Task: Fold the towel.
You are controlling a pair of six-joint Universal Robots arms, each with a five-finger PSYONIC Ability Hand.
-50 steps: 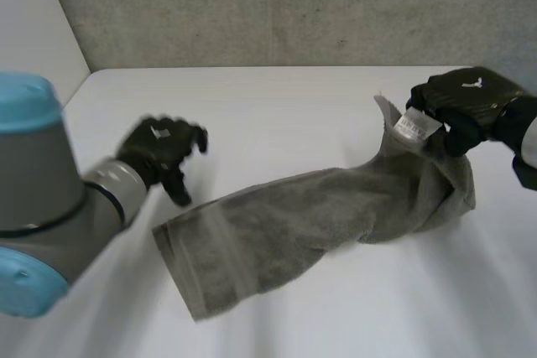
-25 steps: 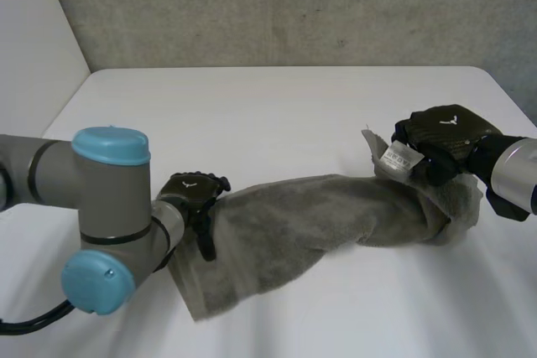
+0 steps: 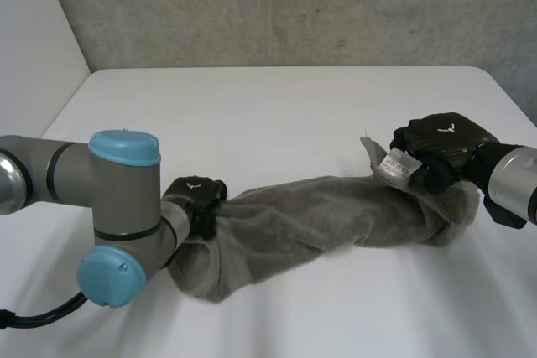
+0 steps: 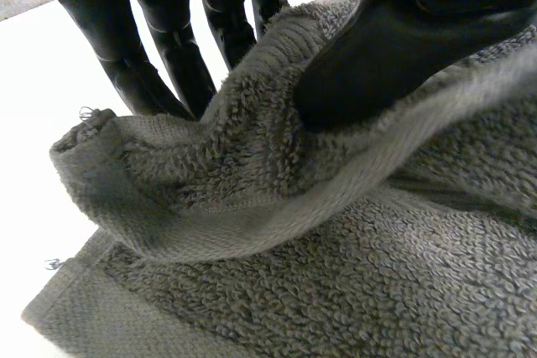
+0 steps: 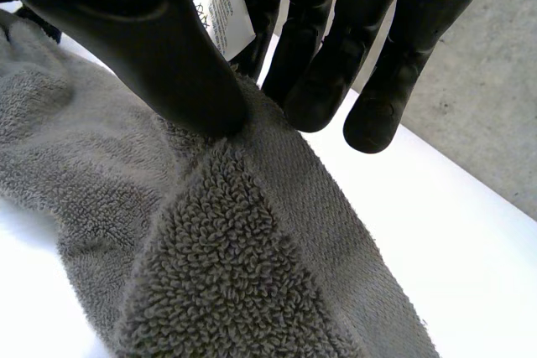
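Grey towel (image 3: 319,215), bunched lengthwise into a loose roll, lies on the white counter (image 3: 277,115) from 8 o'clock to 3 o'clock. The left hand (image 3: 197,199) grasps its 8 o'clock end, pinching a fold of hem between thumb and fingers. The right hand (image 3: 436,144) pinches the 3 o'clock end beside the white label (image 3: 393,165).

Left arm (image 3: 126,199) bent low at the near left, left robot hand (image 3: 195,194) palm down, thumb and fingers pinching the towel's (image 3: 319,220) left end, right arm (image 3: 513,180) reaching in from the right, right robot hand (image 3: 440,144) knuckles up, thumb and fingers clamped on the towel's right end
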